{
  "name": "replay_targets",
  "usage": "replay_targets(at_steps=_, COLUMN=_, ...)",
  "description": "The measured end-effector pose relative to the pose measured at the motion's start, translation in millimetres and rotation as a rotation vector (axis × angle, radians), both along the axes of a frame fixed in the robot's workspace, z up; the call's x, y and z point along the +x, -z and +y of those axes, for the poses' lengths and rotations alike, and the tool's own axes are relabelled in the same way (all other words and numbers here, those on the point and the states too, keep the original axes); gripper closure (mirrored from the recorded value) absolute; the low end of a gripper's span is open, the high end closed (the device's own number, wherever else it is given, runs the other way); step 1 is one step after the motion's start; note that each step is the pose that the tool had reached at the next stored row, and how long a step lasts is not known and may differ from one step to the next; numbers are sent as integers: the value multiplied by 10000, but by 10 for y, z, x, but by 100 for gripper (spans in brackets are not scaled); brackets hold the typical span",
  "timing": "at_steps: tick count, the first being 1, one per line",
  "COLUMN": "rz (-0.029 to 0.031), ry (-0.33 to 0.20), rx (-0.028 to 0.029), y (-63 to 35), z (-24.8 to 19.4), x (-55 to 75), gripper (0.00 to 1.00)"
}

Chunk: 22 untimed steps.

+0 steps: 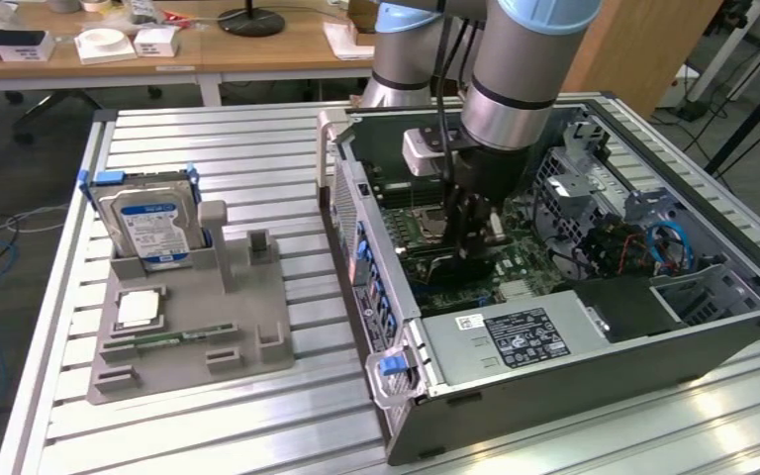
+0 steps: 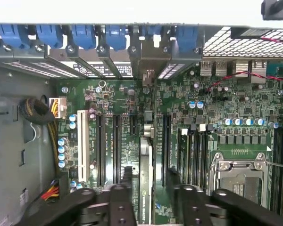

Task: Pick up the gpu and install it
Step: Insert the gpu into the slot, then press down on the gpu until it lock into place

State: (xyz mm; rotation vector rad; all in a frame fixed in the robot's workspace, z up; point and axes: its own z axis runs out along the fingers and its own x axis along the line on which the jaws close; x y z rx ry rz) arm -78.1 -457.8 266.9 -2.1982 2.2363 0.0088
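Looks like the install step is well underway: the gpu (image 2: 145,179) is seen edge-on, standing upright in a slot on the motherboard (image 2: 179,117), inside the computer case (image 1: 644,327). The tool (image 2: 148,200) is straddling the card's top edge, fingers spread either side of it, though contact can't be judged. Seating the card fully would call for a straight, even push into the slot.
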Motion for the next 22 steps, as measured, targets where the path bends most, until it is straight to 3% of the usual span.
replay_targets(at_steps=4, rz=0, ry=0, rx=0, y=0, z=0, x=0, gripper=69)
replay_targets(at_steps=7, rz=0, ry=0, rx=0, y=0, z=0, x=0, gripper=86)
replay_targets(at_steps=9, rz=1, ry=0, rx=0, y=0, z=0, x=0, gripper=89)
replay_targets(at_steps=22, rz=0, ry=0, rx=0, y=0, z=0, x=0, gripper=89)
